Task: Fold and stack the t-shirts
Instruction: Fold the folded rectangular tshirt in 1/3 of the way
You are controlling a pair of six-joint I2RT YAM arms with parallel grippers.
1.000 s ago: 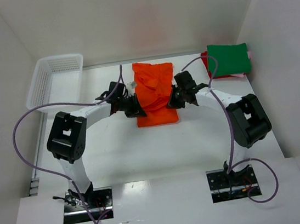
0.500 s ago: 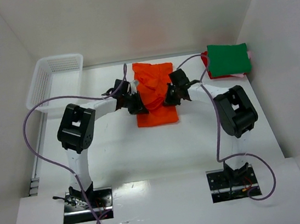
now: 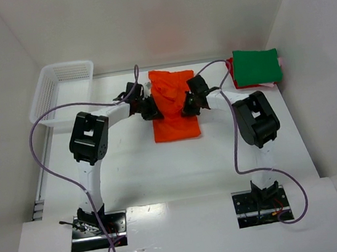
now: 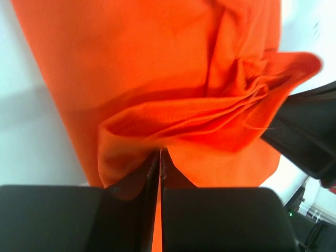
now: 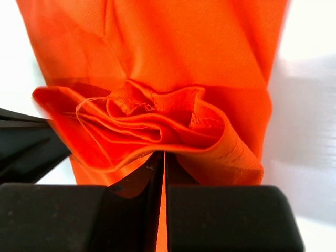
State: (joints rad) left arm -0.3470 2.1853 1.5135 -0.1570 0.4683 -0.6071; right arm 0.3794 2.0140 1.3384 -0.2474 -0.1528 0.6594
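The orange t-shirt (image 3: 176,122) lies partly folded at the middle of the table, its far half bunched up. My left gripper (image 3: 152,108) pinches its left edge and my right gripper (image 3: 187,106) pinches its right edge. In the left wrist view the gripper (image 4: 160,152) is shut on a fold of the orange cloth (image 4: 157,63). In the right wrist view the gripper (image 5: 164,155) is shut on rumpled layers of the same shirt (image 5: 184,52). A folded green t-shirt (image 3: 257,66) tops a stack at the far right, with a red one (image 3: 230,67) and a pale pink one (image 3: 273,83) showing under it.
A white mesh basket (image 3: 58,91) stands at the far left of the table. White walls close in the back and both sides. Purple cables loop from both arms over the table.
Both grippers have moved toward the far side of the table, carrying the pinched orange cloth with them. The arms' elbows have swung inward and forward.
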